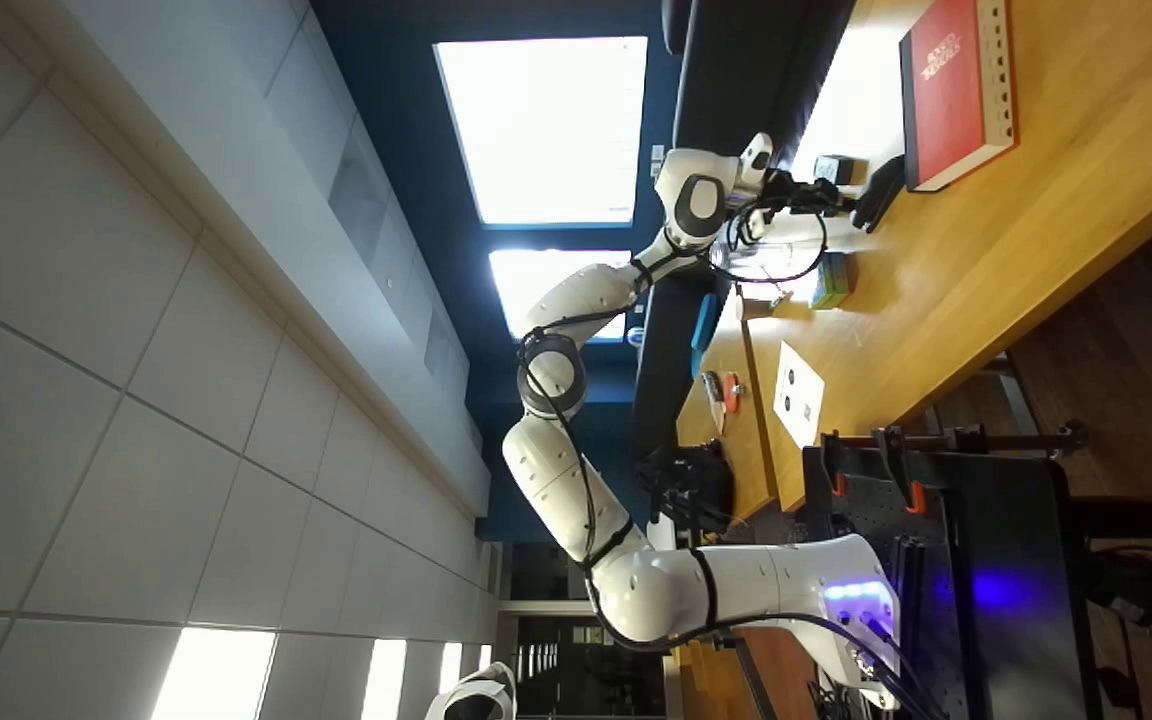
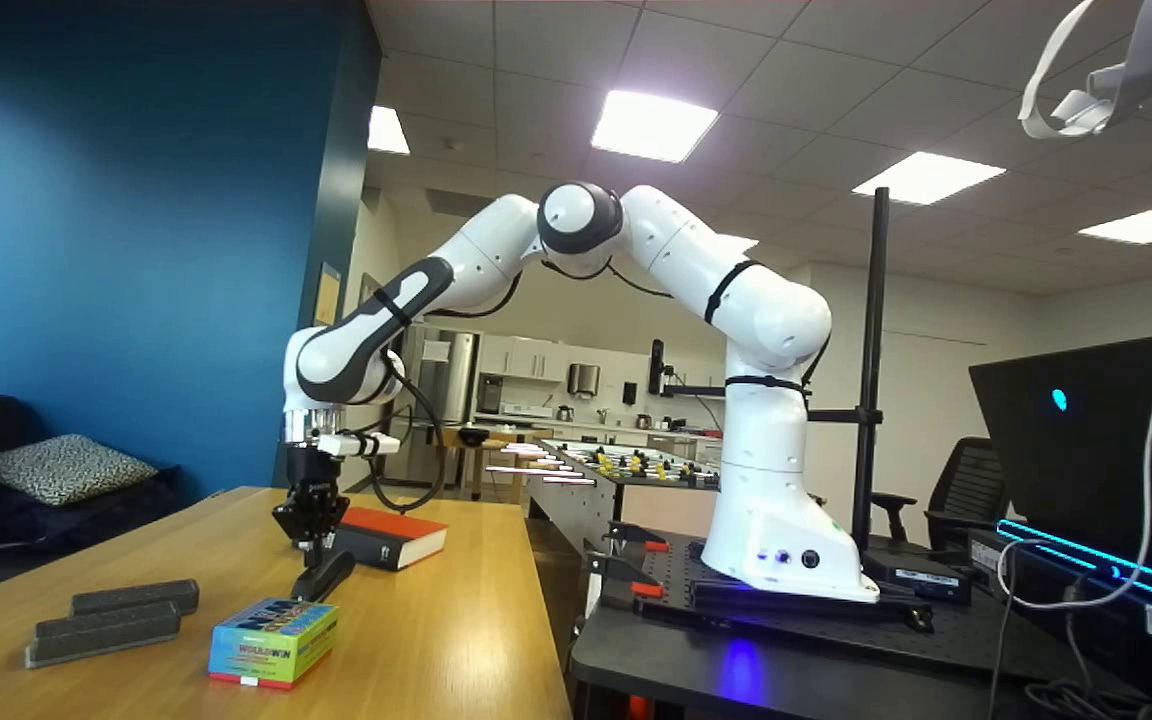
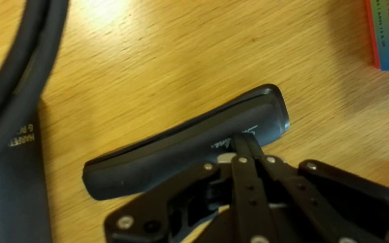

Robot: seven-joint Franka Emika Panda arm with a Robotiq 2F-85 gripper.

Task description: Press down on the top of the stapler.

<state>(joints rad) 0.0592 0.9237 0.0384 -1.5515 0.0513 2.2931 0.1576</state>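
Find the stapler [image 3: 181, 148] well in from the edge of the counter [image 2: 446, 650] facing the black stand [image 2: 806, 680], with the red book [image 2: 396, 522] between there and the far corner in an exterior view. Got a clenched gripper [image 3: 247, 136] right over the top, pinching nothing; can't tell if touching. Would go straight down, slow, on the centreline, probably at the staple-exit end, though can't make out which. Don't push off-centre: could tip or skid edgeward, imo.
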